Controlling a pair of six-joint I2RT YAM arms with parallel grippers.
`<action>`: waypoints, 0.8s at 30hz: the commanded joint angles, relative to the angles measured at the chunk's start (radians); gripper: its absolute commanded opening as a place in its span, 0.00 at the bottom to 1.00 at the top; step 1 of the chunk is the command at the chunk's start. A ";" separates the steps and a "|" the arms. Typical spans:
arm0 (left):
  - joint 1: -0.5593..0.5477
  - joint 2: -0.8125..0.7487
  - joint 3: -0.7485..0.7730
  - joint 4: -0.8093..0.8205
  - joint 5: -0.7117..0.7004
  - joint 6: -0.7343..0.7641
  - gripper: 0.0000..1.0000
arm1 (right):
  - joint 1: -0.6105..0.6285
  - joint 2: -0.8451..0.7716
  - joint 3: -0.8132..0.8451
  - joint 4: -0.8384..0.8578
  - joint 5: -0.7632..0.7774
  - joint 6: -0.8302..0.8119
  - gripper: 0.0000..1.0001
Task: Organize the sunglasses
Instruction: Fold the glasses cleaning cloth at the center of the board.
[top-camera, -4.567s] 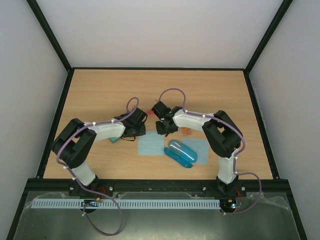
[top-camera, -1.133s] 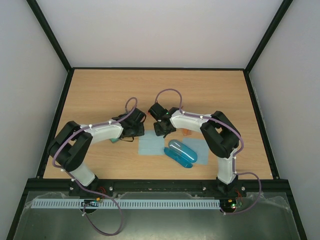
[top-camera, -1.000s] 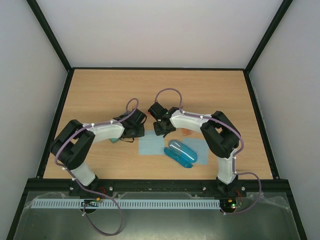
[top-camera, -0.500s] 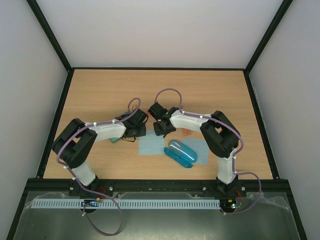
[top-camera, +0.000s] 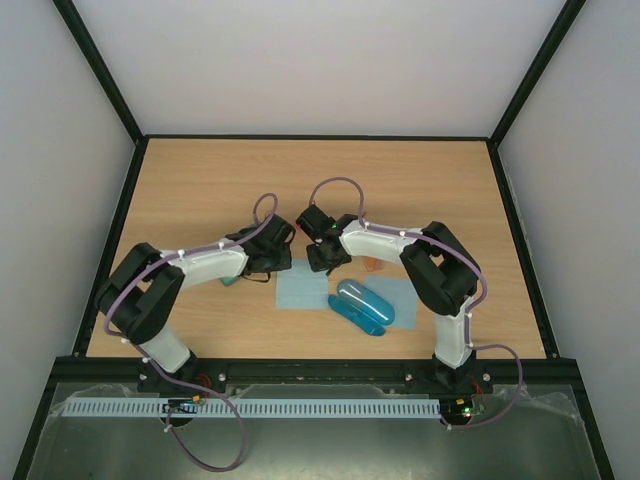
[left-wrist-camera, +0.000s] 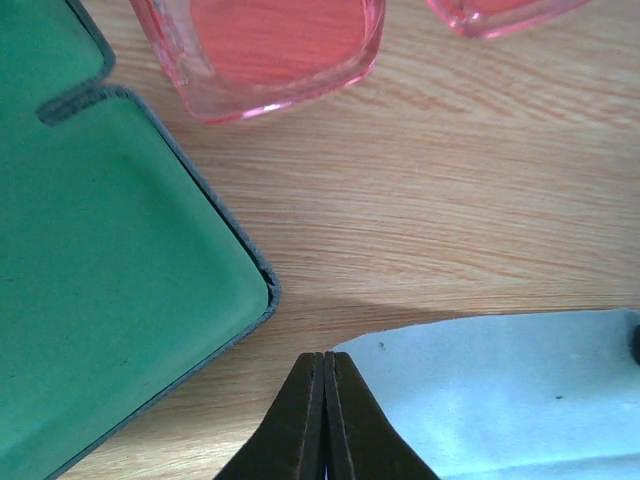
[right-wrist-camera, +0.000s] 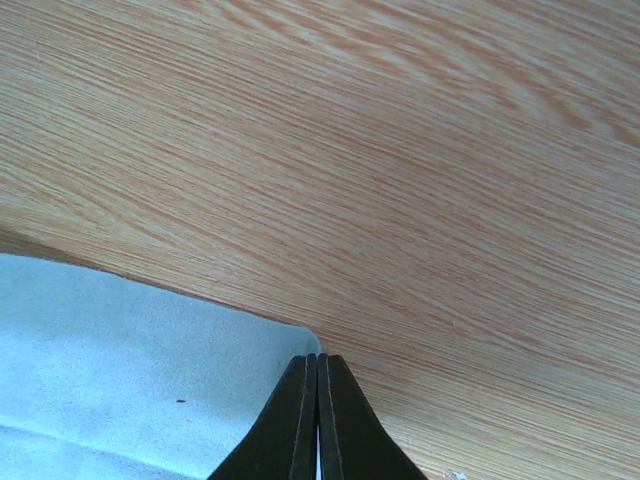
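1. Left claw (left-wrist-camera: 324, 356) is pressed tight together, its tips pinching the far left corner of the left-hand pale blue cloth (left-wrist-camera: 500, 390).
2. Right claw (right-wrist-camera: 317, 358) matches it: fingers flat against each other, clamped on the same cloth's other far corner, bare wood grain stretching beyond.
3. From above, both arms bend in towards the middle of the tabletop (top-camera: 200, 180), with their wrists close together over that cloth's far edge.
4. The red-pink sunglasses (left-wrist-camera: 270, 50) lie lens-down on the wood, just past the cloth on its far side and just beside the edge of the open green case (left-wrist-camera: 100, 280). One lens shows in part, the second only at the frame's edge.
5. The green case sits to the left of the cloth, its lining facing up.
6. The orange sunglasses (top-camera: 373, 265) peek out from under the right forearm, far of the second cloth (top-camera: 403, 292).
7. The blue case (top-camera: 362, 305) rests on the near side, partly on the right-hand cloth.
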 joint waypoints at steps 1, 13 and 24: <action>-0.004 -0.051 0.002 -0.030 -0.026 -0.011 0.02 | 0.006 -0.022 0.007 -0.042 0.000 -0.011 0.01; -0.003 -0.078 -0.003 -0.032 -0.041 -0.016 0.02 | 0.006 -0.059 0.024 -0.042 0.007 -0.016 0.01; 0.006 -0.105 -0.001 -0.028 -0.053 -0.015 0.02 | 0.006 -0.076 0.046 -0.056 0.019 -0.029 0.01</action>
